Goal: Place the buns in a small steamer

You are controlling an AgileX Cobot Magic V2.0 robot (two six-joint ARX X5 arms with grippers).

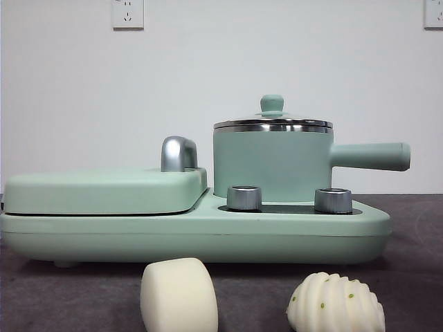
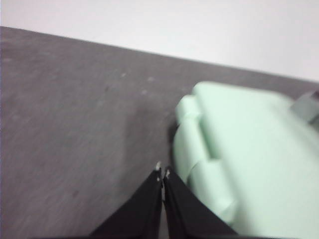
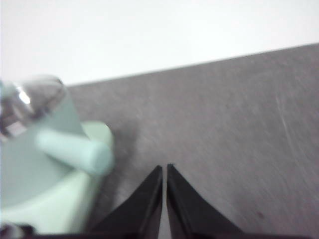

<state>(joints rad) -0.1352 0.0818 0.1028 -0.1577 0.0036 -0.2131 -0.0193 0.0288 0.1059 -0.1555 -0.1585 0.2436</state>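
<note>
Smooth bun: I see the drum-shaped bun (image 1: 178, 296) standing on its edge on the dark bench (image 1: 415, 235), in front of the cooker, toward the left of the front view.
Ridged bun: the shell-like bun with green specks (image 1: 336, 303) lies on the bench to the smooth one's right, apart from it, below the steamer's knobs.
Small steamer: the mint-green steamer (image 1: 272, 162) sits on the right half of the cooker base (image 1: 208, 235), glass lid (image 1: 273, 122) on, its straight handle (image 1: 370, 156) pointing right.
Griddle: the flat green lidded griddle (image 1: 104, 190) takes the left half of the base, chrome handle (image 1: 178, 153) at its right end.
Knobs: two steel knobs (image 1: 244, 197) stand in front of the steamer.
Left hand: my left hand (image 2: 163, 172) has its jaws pressed together, gripping nothing, over bare bench beside the griddle end of the cooker.
Right hand: my right hand (image 3: 164, 168) is likewise closed and empty, over the bench near the steamer's handle.
Wall: two sockets (image 1: 127, 14) on the white wall behind.
</note>
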